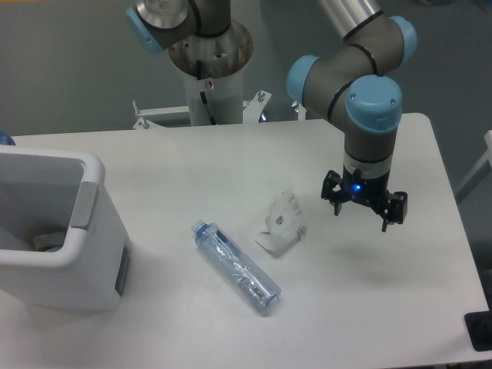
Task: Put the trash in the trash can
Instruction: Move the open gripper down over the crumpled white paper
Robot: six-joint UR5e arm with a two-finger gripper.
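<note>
Table-edge trash can [54, 231], left side cropped.

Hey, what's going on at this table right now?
A robot arm is clearing trash into the white trash can at the table's left edge. Its gripper hangs open and empty above the table, right of the crumpled white wrapper. The crushed plastic bottle lies on the table between wrapper and bin. Neither piece has been picked up yet.

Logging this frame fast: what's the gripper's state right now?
Gripper: open, holding nothing, hanging above the table right of the wrapper.
</note>
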